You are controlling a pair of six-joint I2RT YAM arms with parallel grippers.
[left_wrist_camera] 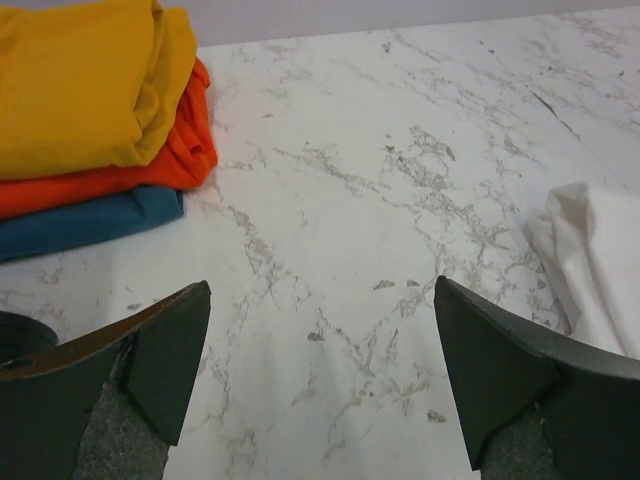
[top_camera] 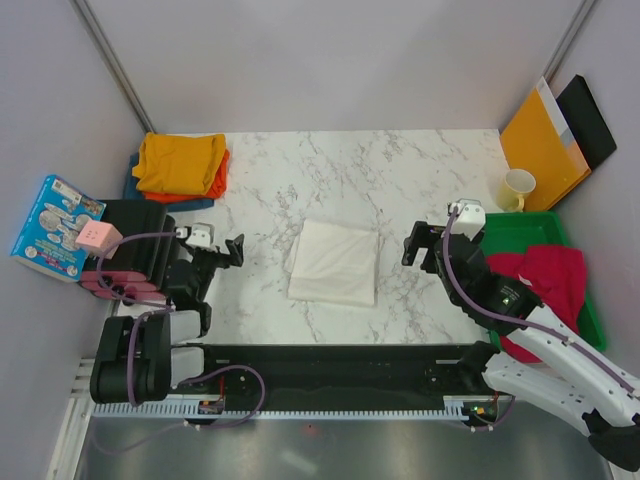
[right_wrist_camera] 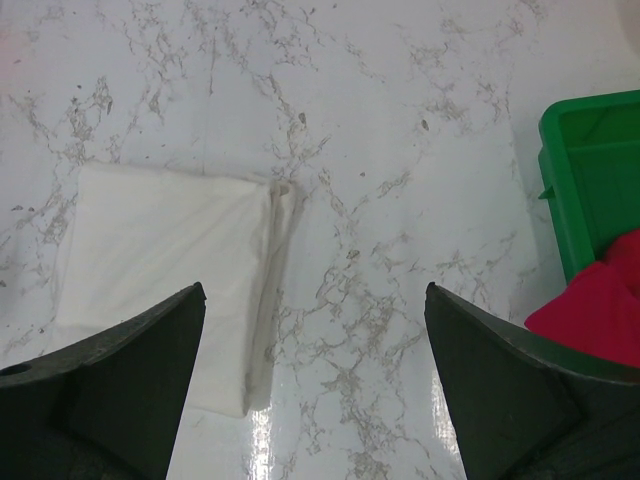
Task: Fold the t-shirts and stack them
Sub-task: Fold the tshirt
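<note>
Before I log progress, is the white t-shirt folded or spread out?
Folded: the white t-shirt lies as a compact rectangle, layered edges visible in the right wrist view.

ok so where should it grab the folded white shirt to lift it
Probably the right edge of the white shirt, where the folded layers show stacked. It lies flat on the table, so the open right gripper would come in low from the right, one jaw sliding under all layers.

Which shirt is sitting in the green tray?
The crimson shirt, crumpled in the green tray; the white one lies folded mid-table, and a stack sits far left.
</note>
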